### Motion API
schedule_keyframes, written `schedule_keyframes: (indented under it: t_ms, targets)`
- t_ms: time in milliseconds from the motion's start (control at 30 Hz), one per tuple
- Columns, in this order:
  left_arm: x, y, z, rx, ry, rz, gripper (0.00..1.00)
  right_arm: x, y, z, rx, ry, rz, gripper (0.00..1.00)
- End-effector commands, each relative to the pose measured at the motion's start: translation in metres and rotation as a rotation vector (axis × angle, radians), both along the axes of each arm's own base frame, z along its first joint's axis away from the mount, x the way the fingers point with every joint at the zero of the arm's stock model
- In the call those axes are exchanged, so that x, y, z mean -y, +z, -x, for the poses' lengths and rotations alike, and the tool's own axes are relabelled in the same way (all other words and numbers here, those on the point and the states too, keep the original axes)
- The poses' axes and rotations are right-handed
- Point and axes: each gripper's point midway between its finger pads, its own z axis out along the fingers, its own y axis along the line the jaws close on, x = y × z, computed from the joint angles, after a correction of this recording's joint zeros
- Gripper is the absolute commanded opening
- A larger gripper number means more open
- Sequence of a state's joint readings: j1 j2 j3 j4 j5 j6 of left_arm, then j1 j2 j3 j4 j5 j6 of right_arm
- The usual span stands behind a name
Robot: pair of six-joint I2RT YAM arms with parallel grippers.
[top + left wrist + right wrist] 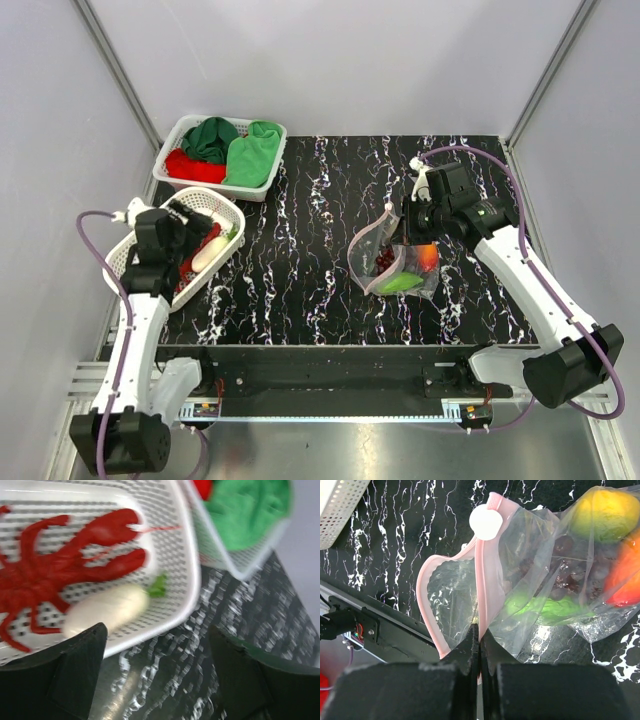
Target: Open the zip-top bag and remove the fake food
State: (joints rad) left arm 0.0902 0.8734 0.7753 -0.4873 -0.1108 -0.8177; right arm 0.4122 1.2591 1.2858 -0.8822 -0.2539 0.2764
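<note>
Marbled tabletop (300, 250) carries the open zip-top bag (385, 255), our right gripper (479, 635) pinching its pink rim. Left of it, our left gripper (156, 637) gapes empty above the lobster (55, 575); next we should fetch the white radish.

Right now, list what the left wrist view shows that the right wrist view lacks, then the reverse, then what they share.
Only left wrist: a red lobster, a white radish, a green cloth, the open left gripper. Only right wrist: the bag, mouth open, holding a yellow fruit and green vegetable, the right gripper shut on its pink edge. Both: the black marbled table and white basket mesh.
</note>
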Motion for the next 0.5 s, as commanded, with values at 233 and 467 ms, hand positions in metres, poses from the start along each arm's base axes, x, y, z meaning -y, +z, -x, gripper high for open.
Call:
schedule_keyframes:
  t_ms: [233, 467]
  targets:
    - [0.265, 0.130, 0.039, 0.510, -1.011, 0.137, 0.48, -0.012, 0.031, 0.002, 0.068, 0.040, -0.100, 0.00]
    - [0.370, 0.113, 0.085, 0.455, -1.318, 0.118, 0.32, -0.017, 0.041, 0.006, 0.071, 0.055, -0.137, 0.00]
